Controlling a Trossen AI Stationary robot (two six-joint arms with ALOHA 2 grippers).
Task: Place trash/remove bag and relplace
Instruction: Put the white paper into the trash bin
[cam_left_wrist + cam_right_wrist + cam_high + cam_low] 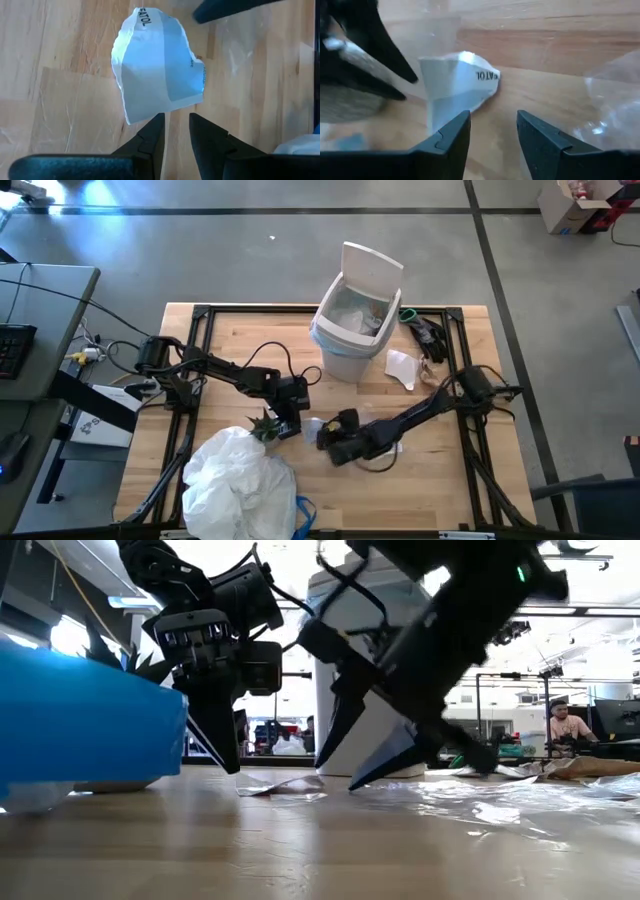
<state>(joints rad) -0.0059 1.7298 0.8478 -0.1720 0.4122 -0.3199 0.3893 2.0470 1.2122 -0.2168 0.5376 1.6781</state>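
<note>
Light wooden table [440, 480] with a black frame, standing on grey concrete floor; a desk with a keyboard [12, 345] is off to the left. Low view looks into an open workspace where a person [566, 726] sits far right.

White bin [352, 325] sits far-centre, blue bag [350, 320] lining it, lid tipped up. A bulky white bag [240, 480] lies near-left, green plant [265, 423] beside it.

Trash: a torn white paper scrap [159, 70] with black print lies flat mid-table, between both grippers. Another white scrap [403, 367] lies right of the bin, and clear plastic wrap [500, 802] on the table's right.

Left gripper [175, 131]: jaws narrow, empty, just short of the scrap. Right gripper [492, 132]: jaws part open, empty, near the scrap.
</note>
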